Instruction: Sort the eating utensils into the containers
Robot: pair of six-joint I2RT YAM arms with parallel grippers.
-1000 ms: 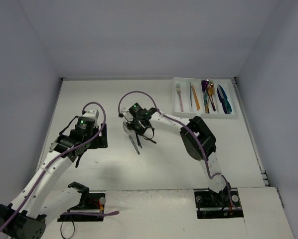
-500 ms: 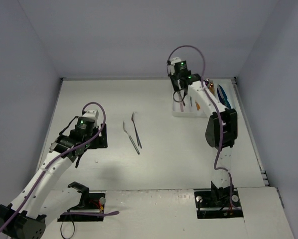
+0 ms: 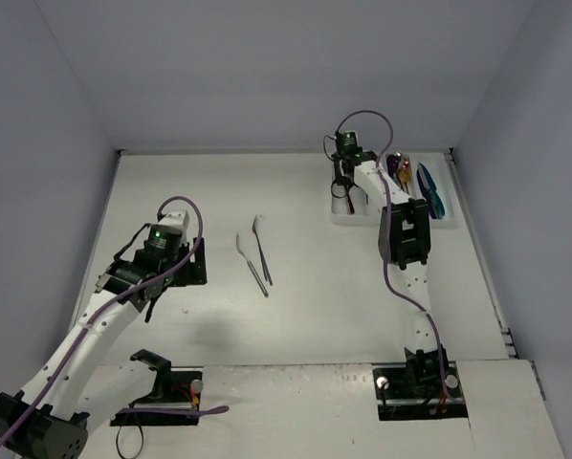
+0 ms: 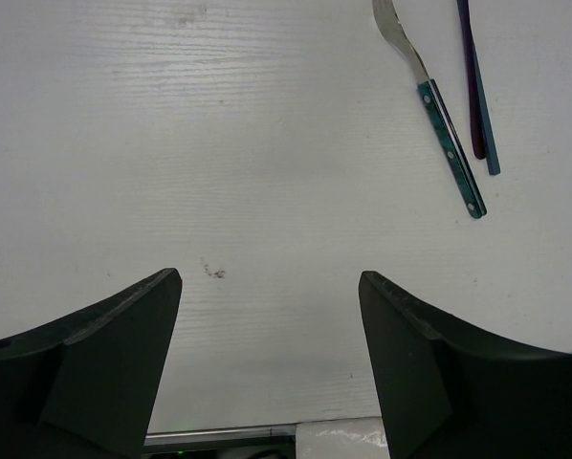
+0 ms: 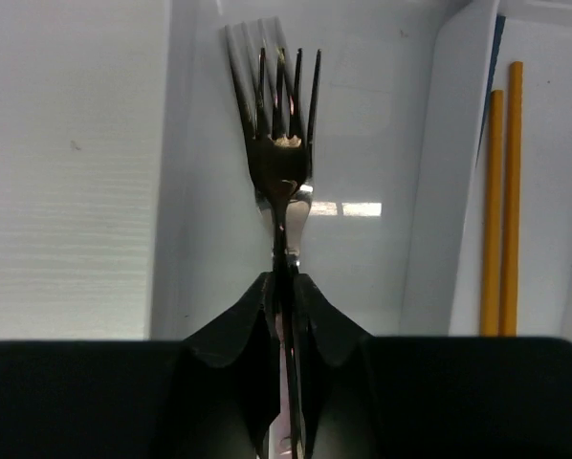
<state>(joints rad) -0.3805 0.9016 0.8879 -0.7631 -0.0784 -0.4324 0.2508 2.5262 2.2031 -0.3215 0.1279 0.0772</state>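
White table surface (image 3: 296, 325) fills the top view. A white plastic tray (image 5: 447, 172), divided by ridges, is located at its upper right. The right gripper (image 5: 286, 287) is clamped on a silver fork (image 5: 284, 163), held at the tray's leftmost compartment; contact with the floor cannot be determined. Two yellow sticks (image 5: 501, 191) lie in the adjacent compartment. The left gripper (image 4: 267, 287) is spread wide above the table at centre left. A teal-handled fork (image 4: 447, 143) and a purple-teal utensil (image 4: 474, 96) lie side by side near the table's centre.
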